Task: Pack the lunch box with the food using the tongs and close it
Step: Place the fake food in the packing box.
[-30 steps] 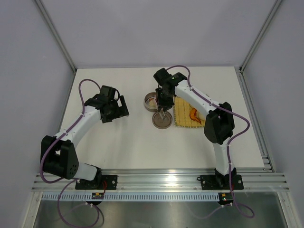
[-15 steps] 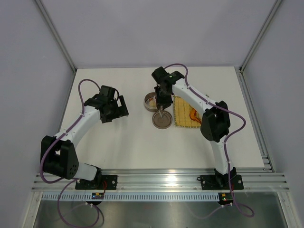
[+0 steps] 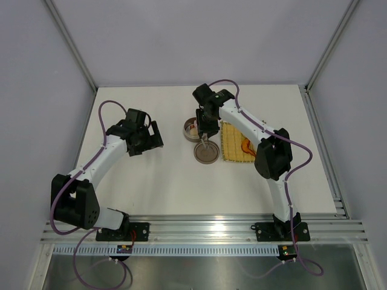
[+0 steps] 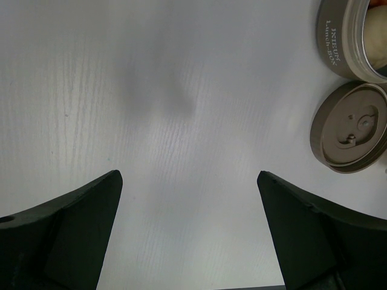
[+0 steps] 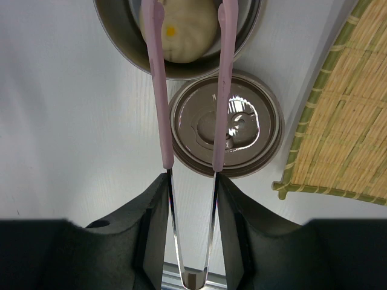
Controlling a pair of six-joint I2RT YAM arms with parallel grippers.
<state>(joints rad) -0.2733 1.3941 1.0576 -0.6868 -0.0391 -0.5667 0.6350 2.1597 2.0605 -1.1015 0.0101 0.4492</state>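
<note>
From above, the left end effector [image 3: 151,136] hangs over the bare counter [image 3: 157,181], on the left side and well apart from the box [image 3: 188,134]. The right end effector [image 3: 207,124] is over the right edge of the box. The lid [image 3: 205,153] lies flat on the counter just beside the box, on its near side. A yellow mat [image 3: 233,148] lies to the right of both, and orange food [image 3: 247,145] rests on it.

In the left wrist view, the two dark fingers [image 4: 78,229] stand wide apart with nothing between them, only white counter below. The box [image 4: 338,36] is at the top right corner, with a pale ball [image 4: 378,30] inside it. The lid [image 4: 352,134] is just under it and lies with its inner side up.

In the right wrist view, the right end effector [image 5: 192,184] grips the tongs [image 5: 158,90]: its fingers [image 5: 151,217] press on the two steel arms from outside. The pink arms of the tongs stay a little apart. In this view their tips fall over the box [image 5: 118,27], one on each side of the ball [image 5: 184,30], which lies in the box. It cannot be told if the tips touch the ball. The lid [image 5: 254,130] is under the middle of the tongs, and the corner of the mat [image 5: 344,133] is to the right.
</note>
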